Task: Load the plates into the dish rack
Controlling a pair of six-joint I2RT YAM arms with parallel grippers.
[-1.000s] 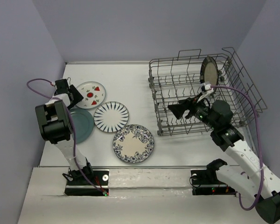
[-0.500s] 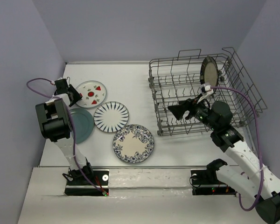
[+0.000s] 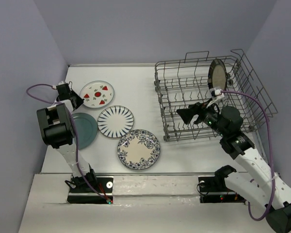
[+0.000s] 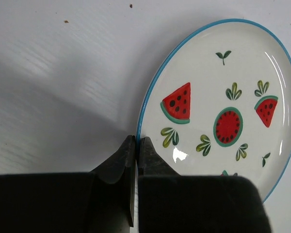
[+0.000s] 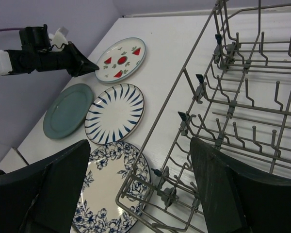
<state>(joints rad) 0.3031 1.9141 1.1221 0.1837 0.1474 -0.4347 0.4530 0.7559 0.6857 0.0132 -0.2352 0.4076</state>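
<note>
Count from the top view: one of five is loaded. The brown-rimmed plate (image 3: 217, 73) stands on edge at the far right end of the dish rack (image 3: 203, 92). Four lie flat on the table (image 3: 136, 82), not yet loaded: watermelon-print plate (image 3: 97, 94), striped plate (image 3: 115, 121), teal plate (image 3: 83, 130) partly under the left arm, and floral plate (image 3: 138, 149). The left gripper (image 3: 75, 98) sits at the watermelon-print plate's left rim, close to the side wall, so there is little room on that side. The right gripper (image 3: 184, 114) hangs over the rack's near-left part. A bare strip of table lies between the plates and the rack.

Left wrist view: the fingers (image 4: 128, 160) are pressed together, with their tips against the blue rim of the watermelon-print plate. The rim shows between them, so this looks like a grasp rather than mere contact. The plate appears to lie flat, its rim pinched between the fingers.

Right wrist view: the fingers (image 5: 48, 194) are spread wide and hold nothing. The rows of upright tines in view here are free. The striped and floral plates lie just beside each other.
</note>
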